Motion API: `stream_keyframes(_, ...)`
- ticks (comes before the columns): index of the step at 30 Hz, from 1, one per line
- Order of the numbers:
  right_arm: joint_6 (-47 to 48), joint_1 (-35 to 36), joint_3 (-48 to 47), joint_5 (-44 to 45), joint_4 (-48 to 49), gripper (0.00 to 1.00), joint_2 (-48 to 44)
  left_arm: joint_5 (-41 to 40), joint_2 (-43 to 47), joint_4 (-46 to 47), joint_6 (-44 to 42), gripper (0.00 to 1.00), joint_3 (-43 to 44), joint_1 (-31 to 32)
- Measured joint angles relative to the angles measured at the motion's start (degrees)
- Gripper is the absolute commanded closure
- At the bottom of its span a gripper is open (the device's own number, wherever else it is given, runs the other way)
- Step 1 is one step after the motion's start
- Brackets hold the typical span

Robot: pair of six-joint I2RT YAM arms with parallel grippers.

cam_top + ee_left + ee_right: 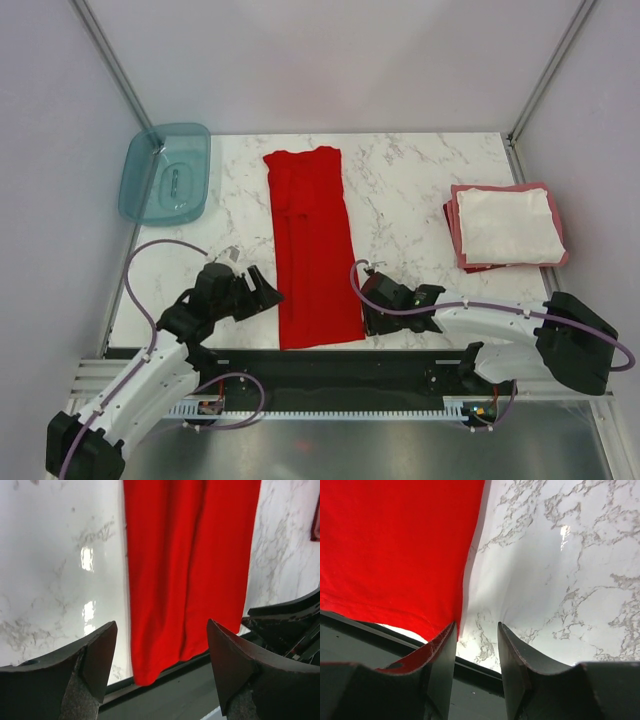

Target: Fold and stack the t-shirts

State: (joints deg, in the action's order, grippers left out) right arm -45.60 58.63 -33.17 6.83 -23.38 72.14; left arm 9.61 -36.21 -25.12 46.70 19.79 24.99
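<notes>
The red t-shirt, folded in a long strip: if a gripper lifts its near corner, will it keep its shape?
Probably not: the red t-shirt lies flat with soft creases, so it should droop and its layers may slip apart. It looks thin, so likely light.

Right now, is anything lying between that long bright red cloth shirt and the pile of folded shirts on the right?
Nothing visible. Only bare marble table separates the bright red t-shirt from the folded white t-shirt stacked on the dull pinkish-red t-shirt. The translucent teal plastic tub sits far left, off that path.
</notes>
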Motion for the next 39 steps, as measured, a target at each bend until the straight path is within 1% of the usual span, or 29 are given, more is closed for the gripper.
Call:
stream_keyframes(4,0.42,0.15,0.0,-0.26,0.31,0.53,0.55,-1.88,0.42,-2.08,2.51,0.23,-2.32,3.93)
stream_keyframes(7,0.7,0.22,-0.04,-0.37,0.76,0.51,0.94,-3.26,0.2,-3.58,3.96,0.25,-3.63,7.17)
stream_keyframes(9,0.9,0.42,-0.04,-0.33,1.03,0.51,0.94,-3.89,1.55,-4.48,4.92,0.27,-4.39,9.25)
stream_keyframes(12,1.05,0.42,-0.02,-0.33,1.31,0.5,0.9,-4.13,3.48,-5.49,6.16,0.28,-5.05,11.21)
stream_keyframes(14,1.05,0.42,-0.02,-0.33,1.55,0.48,0.44,-4.15,3.48,-5.7,6.73,0.28,-5.07,12.37)
stream_keyframes(20,1.51,0.42,-0.07,-0.76,2.45,0.5,0.79,-4.26,0.09,-5.86,8.28,0.3,-5.03,16.04)
stream_keyframes(21,1.6,0.42,-0.09,-0.98,2.84,0.5,1.51,-4.35,-0.09,-5.73,8.48,0.32,-5.01,16.55)
stream_keyframes(26,2.16,0.42,-0.63,-1.92,5.55,0.52,3.32,-5.03,-0.15,-5.75,9.88,0.34,-5.07,19.5)
stream_keyframes(30,2.29,0.42,-0.61,-1.84,5.53,0.47,2.99,-5.25,-0.81,-5.66,10.84,0.34,-5.07,20.55)
stream_keyframes(31,2.21,0.44,-0.61,-1.51,5.07,0.41,2.51,-5.27,-1.09,-5.51,10.97,0.34,-5.03,20.68)
stream_keyframes(33,1.84,0.42,-0.61,-0.61,4.0,0.37,0.59,-5.4,-1.77,-5.25,11.08,0.34,-4.81,21.0)
stream_keyframes(36,1.64,0.42,-0.61,0.15,3.45,0.37,-2.38,-5.51,-2.03,-5.05,11.28,0.34,-4.74,21.2)
stream_keyframes(39,1.44,0.44,-0.61,0.13,3.37,0.39,-3.1,-5.66,-1.88,-5.11,11.43,0.35,-4.74,21.27)
